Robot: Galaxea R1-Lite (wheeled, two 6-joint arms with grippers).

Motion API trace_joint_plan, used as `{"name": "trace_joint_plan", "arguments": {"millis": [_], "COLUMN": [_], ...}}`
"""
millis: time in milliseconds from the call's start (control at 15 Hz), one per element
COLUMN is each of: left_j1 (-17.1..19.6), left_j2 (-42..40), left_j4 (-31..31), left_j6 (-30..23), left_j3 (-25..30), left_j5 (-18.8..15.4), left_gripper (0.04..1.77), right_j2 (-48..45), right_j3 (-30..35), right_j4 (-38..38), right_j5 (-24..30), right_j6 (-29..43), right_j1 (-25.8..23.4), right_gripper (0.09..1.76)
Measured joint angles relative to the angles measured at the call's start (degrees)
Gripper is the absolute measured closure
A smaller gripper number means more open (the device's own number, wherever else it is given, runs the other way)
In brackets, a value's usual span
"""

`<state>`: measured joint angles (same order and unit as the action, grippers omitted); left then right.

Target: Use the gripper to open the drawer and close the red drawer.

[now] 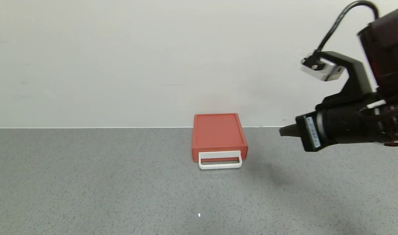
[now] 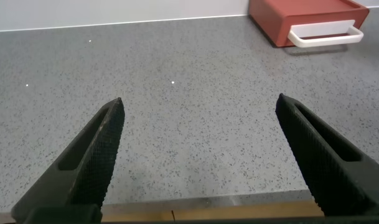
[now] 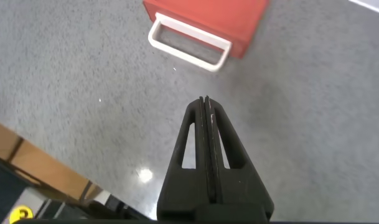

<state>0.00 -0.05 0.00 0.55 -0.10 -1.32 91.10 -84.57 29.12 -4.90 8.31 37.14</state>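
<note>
Your right gripper [image 3: 205,102] hovers with jaws pressed together, slim enough to hook the white handle [image 1: 220,160] of the shut red drawer [image 1: 218,135] mid-counter [image 1: 87,182]; left gripper [image 2: 198,112] idles, jaws apart.

The barcode label [image 1: 311,132] on the right arm is unreadable.

Bare lab-like test bench: grey speckled tabletop [image 1: 87,182] against a plain white wall [image 1: 120,58].
</note>
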Motion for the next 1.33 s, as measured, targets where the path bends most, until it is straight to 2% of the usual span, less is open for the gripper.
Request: {"name": "trace_joint_plan", "arguments": {"millis": [133, 400, 533, 600, 733, 933, 1133, 1333], "left_j1": [0.0, 0.0, 0.0, 0.0, 0.0, 0.0, 0.0, 0.0], "left_j2": [0.0, 0.0, 0.0, 0.0, 0.0, 0.0, 0.0, 0.0], "left_j4": [0.0, 0.0, 0.0, 0.0, 0.0, 0.1, 0.1, 0.1], "left_j6": [0.0, 0.0, 0.0, 0.0, 0.1, 0.0, 0.0, 0.1], "left_j3": [0.0, 0.0, 0.0, 0.0, 0.0, 0.0, 0.0, 0.0], "left_j5": [0.0, 0.0, 0.0, 0.0, 0.0, 0.0, 0.0, 0.0], "left_gripper": [0.06, 0.06, 0.06, 0.06, 0.06, 0.06, 0.06, 0.06], "right_j2": [-5.7, -13.2, -16.2, -17.5, -20.2, -24.8, -30.3, -35.9], "right_j3": [5.4, 14.6, 18.6, 20.3, 22.8, 27.7, 32.9, 36.4], "right_j4": [-2.6, -9.5, -10.6, -10.8, -11.3, -11.3, -11.0, -10.9], "right_j5": [2.1, 2.4, 2.1, 1.4, 0.7, 0.6, 0.0, -2.4], "right_j6": [-2.6, -3.9, -4.1, -4.2, -3.9, -3.8, -3.5, -1.2], "right_j1": [-1.7, -3.7, -4.4, -4.9, -5.7, -6.0, -7.2, -12.5], "right_gripper": [1.73, 1.73, 1.73, 1.66, 1.32, 0.94, 0.69, 0.51]}}
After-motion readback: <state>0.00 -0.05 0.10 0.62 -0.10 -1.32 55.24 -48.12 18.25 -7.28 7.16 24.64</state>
